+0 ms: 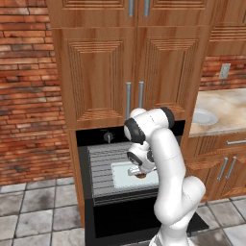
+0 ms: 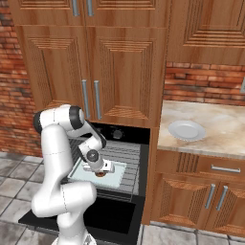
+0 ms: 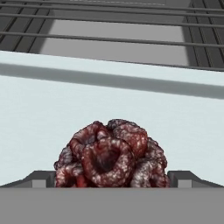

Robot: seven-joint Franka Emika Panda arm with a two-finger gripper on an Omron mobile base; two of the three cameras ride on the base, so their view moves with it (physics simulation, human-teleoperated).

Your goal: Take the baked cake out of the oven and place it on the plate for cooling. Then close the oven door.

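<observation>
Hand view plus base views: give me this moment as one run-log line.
gripper: open, straddling cake | cake: on tray in oven | oven door: open | plate: bare, on counter

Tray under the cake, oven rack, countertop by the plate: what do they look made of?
Tray: pale, matte, flat with a raised rim; enamel or light metal, hard to tell.
Oven rack: thin grey parallel bars, looks like metal wire.
Countertop: mottled beige, faint sheen, stone-like.
</observation>
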